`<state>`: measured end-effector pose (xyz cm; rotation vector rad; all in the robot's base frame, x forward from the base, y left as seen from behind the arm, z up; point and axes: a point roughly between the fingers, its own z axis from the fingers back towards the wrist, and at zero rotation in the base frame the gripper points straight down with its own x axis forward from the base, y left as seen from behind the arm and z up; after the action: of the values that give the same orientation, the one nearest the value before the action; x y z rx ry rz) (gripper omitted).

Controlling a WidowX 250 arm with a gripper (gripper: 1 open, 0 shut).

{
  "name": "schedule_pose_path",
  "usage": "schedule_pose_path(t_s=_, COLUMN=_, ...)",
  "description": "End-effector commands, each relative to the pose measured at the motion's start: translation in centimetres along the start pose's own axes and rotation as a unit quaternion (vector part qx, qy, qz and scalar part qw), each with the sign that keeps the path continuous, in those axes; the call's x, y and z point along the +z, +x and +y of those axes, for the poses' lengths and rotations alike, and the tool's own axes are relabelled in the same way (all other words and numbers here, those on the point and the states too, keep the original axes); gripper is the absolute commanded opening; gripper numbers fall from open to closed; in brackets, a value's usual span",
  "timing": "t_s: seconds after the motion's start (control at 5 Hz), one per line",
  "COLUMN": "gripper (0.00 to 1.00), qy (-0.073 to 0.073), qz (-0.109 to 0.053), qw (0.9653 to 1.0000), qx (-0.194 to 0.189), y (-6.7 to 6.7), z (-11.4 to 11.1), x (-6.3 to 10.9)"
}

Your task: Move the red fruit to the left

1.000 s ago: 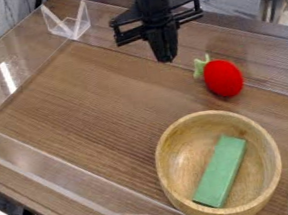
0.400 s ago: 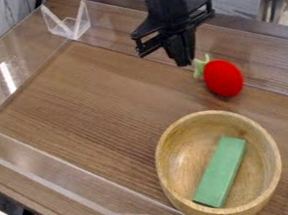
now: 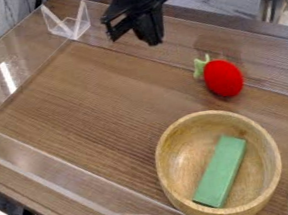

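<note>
The red fruit (image 3: 223, 77) is a small bright-red strawberry with a green leafy tip, lying on the wooden table at the right, just above the bowl. My black gripper (image 3: 152, 36) hangs point-down near the back of the table, well to the upper left of the fruit and apart from it. Its fingers are together and hold nothing.
A round wooden bowl (image 3: 180, 147) at the front right holds a green rectangular block (image 3: 222, 171). Clear plastic walls run along the table's edges, with a clear bracket (image 3: 66, 22) at the back left. Bare wood (image 3: 78, 99) spans the left half.
The gripper first shifted right, close beside the fruit, then rose and drew back up and left while rolling about its axis. The fruit, bowl and block stayed put.
</note>
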<state>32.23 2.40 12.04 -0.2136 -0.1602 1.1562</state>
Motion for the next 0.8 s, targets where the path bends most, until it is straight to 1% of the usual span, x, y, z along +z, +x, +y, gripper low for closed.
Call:
schedule_pose_path(t_s=0.0, gripper=0.00, qy=-0.018, qz=-0.012, qw=0.9997, qx=0.010, y=-1.2, z=-2.3, x=0.5)
schedule_pose_path(t_s=0.2, gripper=0.00, qy=-0.016, qz=-0.015, qw=0.9993, qx=0.031, y=-2.5, z=-4.2, x=0.3)
schedule_pose_path(t_s=0.4, gripper=0.00, qy=-0.014, qz=-0.020, qw=0.9983, qx=0.054, y=-3.2, z=-5.5, x=0.4)
schedule_pose_path(t_s=0.6, gripper=0.00, qy=-0.009, qz=-0.029, qw=0.9960, qx=0.084, y=-4.7, z=-5.0, x=-1.6)
